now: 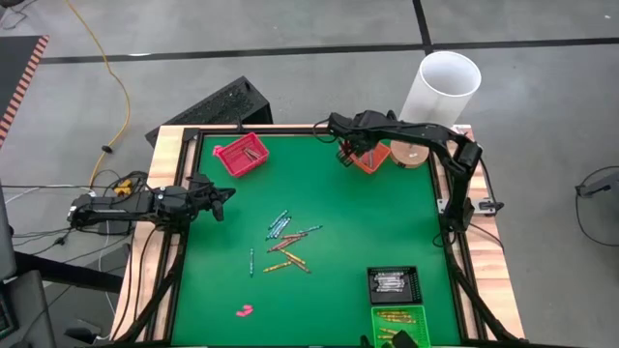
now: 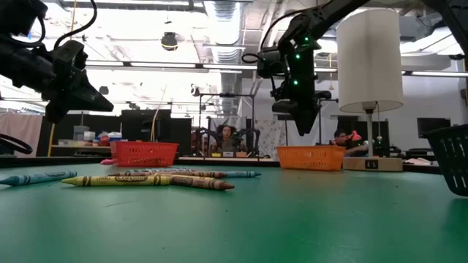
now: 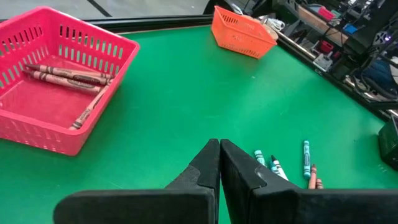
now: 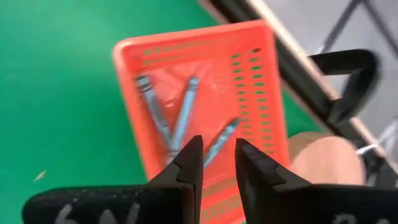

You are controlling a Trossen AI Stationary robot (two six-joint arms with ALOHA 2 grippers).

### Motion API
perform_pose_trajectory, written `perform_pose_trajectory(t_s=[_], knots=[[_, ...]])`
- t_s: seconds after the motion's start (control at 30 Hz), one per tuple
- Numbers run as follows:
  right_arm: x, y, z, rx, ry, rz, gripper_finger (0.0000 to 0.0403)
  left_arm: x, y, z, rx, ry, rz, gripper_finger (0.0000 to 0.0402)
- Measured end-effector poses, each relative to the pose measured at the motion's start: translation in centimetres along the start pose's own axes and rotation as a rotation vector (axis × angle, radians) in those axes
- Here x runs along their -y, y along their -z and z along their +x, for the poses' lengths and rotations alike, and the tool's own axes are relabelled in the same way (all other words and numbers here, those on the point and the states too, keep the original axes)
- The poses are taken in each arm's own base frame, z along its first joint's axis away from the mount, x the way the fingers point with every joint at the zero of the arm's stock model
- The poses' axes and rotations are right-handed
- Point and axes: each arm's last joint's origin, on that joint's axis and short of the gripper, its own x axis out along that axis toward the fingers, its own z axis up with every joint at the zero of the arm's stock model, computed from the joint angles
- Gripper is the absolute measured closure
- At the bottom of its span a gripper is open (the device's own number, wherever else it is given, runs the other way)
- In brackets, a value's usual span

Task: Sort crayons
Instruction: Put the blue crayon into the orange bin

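Observation:
Several loose crayons (image 1: 285, 240) lie flat on the green mat in mid-table; they also show in the low view (image 2: 146, 178) and the left wrist view (image 3: 273, 165). My left gripper (image 1: 222, 198) is shut and empty, above the mat at the table's left, short of the crayons; its shut tips show in its wrist view (image 3: 219, 148). My right gripper (image 1: 346, 150) hangs above the orange tray (image 4: 199, 62) at the far right. It is open by a narrow gap (image 4: 217, 146) and empty. Blue crayons (image 4: 180, 118) lie in that tray.
A red tray (image 3: 62, 124) at the far left holds reddish-brown crayons (image 3: 68, 76). A black tray (image 1: 394, 283) and a green tray (image 1: 398, 324) stand at the near right. A pink lump (image 1: 244, 310) lies near the front. A white lamp (image 1: 440, 87) stands beyond the orange tray.

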Motion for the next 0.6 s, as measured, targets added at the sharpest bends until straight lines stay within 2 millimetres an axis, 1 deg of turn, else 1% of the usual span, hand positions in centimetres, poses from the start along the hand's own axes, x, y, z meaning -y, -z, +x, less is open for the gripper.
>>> perform_pose_trajectory(t_s=[0.1,0.2,0.33,0.47,0.6], knots=[[-0.2,0.1,-0.4,-0.027,-0.075,-0.005,0.0314,0.0,0.0,0.0,0.000,0.000,0.000,0.0401],[-0.6,0.1,-1.5,-0.058,-0.140,-0.024,0.0315,0.0,0.0,0.0,-0.001,0.001,-0.001,0.0401],[-1.5,0.2,-3.0,-0.059,-0.202,-0.066,0.0316,0.0,0.0,0.0,-0.001,0.001,-0.002,0.0401],[-3.3,0.5,-4.6,-0.013,-0.253,-0.147,0.0316,0.0,0.0,0.0,-0.001,0.001,-0.002,0.0401],[-5.7,1.2,-5.7,0.031,-0.329,-0.230,0.0316,0.0,0.0,0.0,-0.003,0.003,-0.004,0.0402]])
